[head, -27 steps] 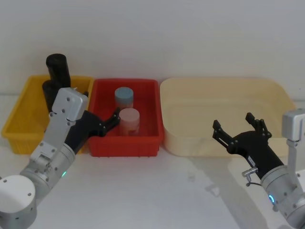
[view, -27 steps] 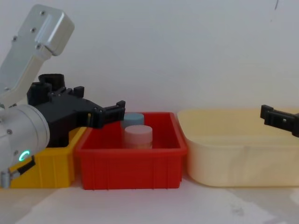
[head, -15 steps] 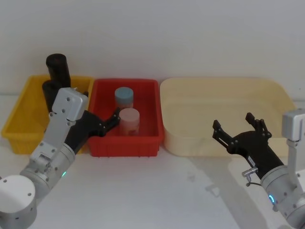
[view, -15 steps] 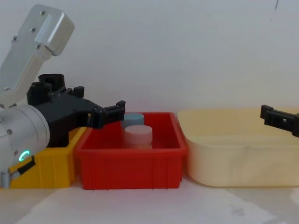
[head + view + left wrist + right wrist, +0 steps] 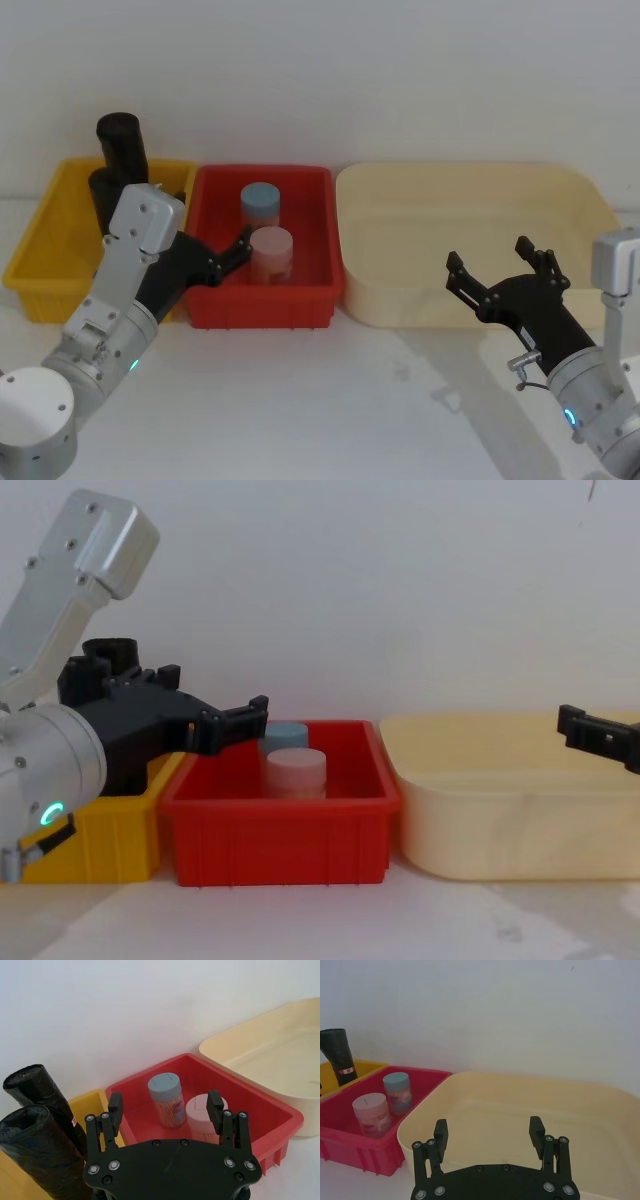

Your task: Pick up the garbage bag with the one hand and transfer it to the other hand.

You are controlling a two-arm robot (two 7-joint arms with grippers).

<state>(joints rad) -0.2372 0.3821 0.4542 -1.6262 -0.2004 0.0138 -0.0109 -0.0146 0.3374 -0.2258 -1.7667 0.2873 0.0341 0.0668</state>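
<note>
Two alike rolls stand upright in a yellow plastic bin (image 5: 40, 235) at the far left of the white bench (image 5: 350, 400). One is the garbage bag (image 5: 122, 140), a tall black cylindrical plastic roll with a red-and-white label band. The second black roll (image 5: 103, 192) stands just nearer.

Both lie left of and beyond the left tool (image 5: 165, 1105), apart from it. This black two-fingered tool hangs where the yellow bin meets a red plastic bin (image 5: 300, 302), fingers wide apart and empty.

At the right, the right tool (image 5: 488, 254) hangs at the near rim of a cream plastic tray (image 5: 362, 285), also spread and empty.
</note>
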